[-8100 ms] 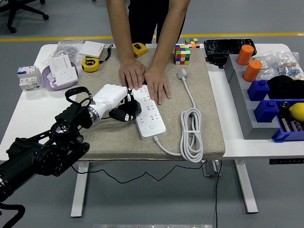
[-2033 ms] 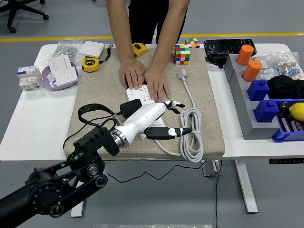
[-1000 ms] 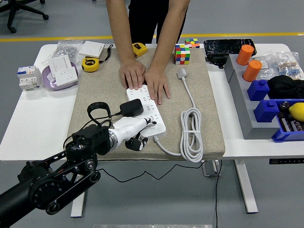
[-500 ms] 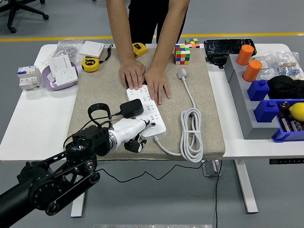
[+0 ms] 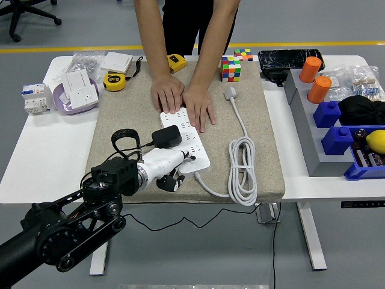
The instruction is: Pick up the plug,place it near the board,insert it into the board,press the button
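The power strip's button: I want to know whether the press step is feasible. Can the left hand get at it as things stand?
Probably yes. The left hand lies at the near end of the white power strip. The person's hands hold only its far end and the black plug sits mid-strip. The button itself is hidden by the fingers.

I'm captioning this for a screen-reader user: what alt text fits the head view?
A robot's left hand reaches over the near end of a white power strip with a black plug seated in it, while a person's two hands press down the far end. The strip lies on a beige mat on a cluttered white table.
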